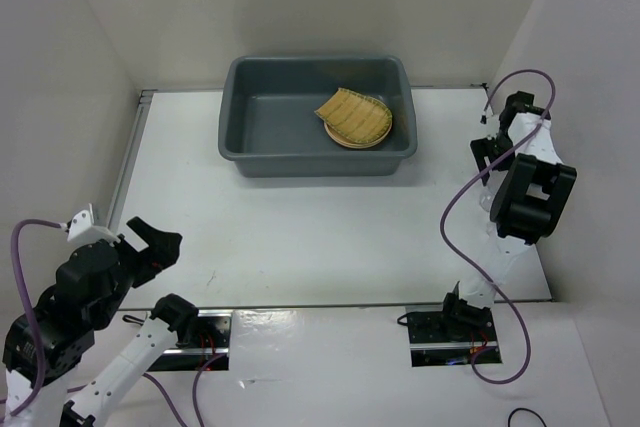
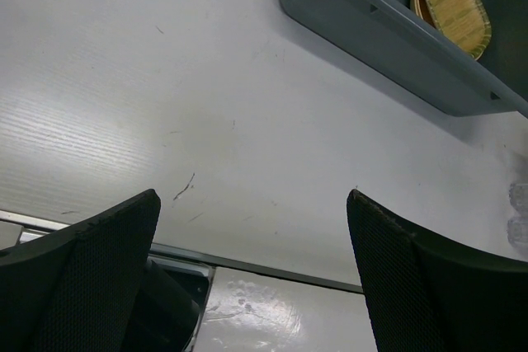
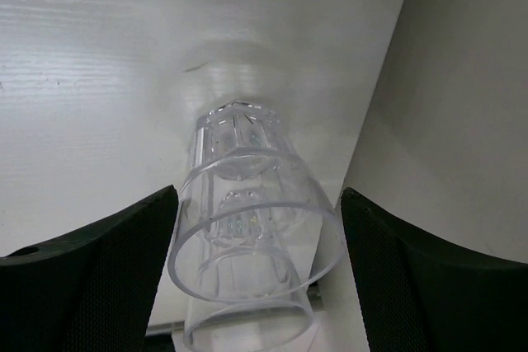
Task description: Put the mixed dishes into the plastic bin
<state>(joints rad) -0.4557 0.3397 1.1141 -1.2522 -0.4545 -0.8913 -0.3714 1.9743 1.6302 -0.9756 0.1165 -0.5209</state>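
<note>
Top view: the bin (image 1: 320,161) stands at the far middle of the table (image 1: 330,237). The tray (image 1: 355,115) lies inside it on the plates (image 1: 347,141), toward the bin's right end. The left gripper (image 1: 155,234) hangs near its base with jaws released and holding nothing. The right arm (image 1: 525,192) is at the table's right edge; the glass can be made out only faintly from here. Left wrist view: both fingers are spread wide over bare table, with the bin and its contents well apart, up and to the right. Right wrist view: the glass (image 3: 247,228) stands upright on the table, just beside the wall (image 3: 462,121), with the right gripper (image 3: 257,195) bracketing it near the rim. It cannot be told whether the pads press the glass or merely flank it. Handling: the glass is judged light, rigid, smooth-walled and breakable. Grip the side wall below the rim, squarely and with moderate force, as a tilted or hard grip could let it slip.
</note>
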